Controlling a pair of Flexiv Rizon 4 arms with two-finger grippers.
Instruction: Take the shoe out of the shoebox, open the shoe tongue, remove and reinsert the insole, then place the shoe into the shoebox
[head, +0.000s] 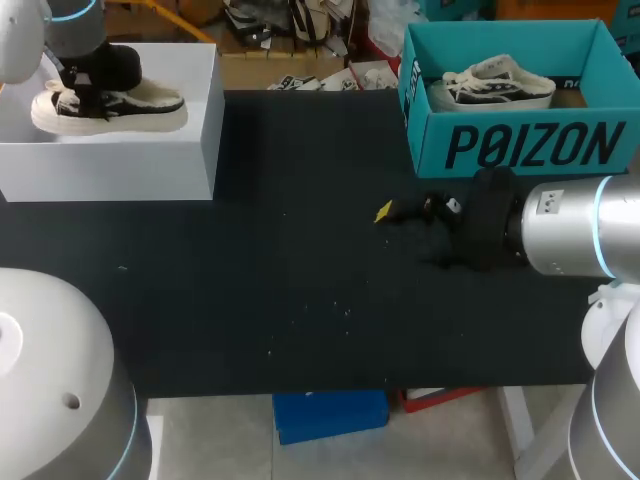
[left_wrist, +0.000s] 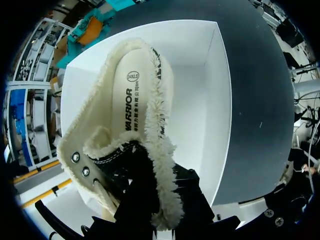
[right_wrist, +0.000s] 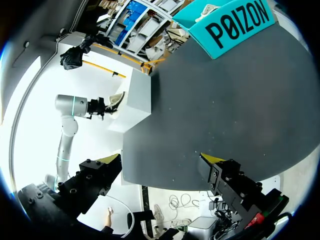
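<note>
Bright, even light falls from above; the white box (head: 160, 150) almost washes out, while my black desk (head: 300, 260) stays matte and swallows any shadows.

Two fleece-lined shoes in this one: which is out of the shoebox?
The shoe at the white box, at the table's left side, held by my left gripper. The other shoe lies inside the teal shoebox at the right.

A black table (head: 300, 290) carries a white open box at its far left and a teal shoebox (head: 520, 150) far right.
</note>
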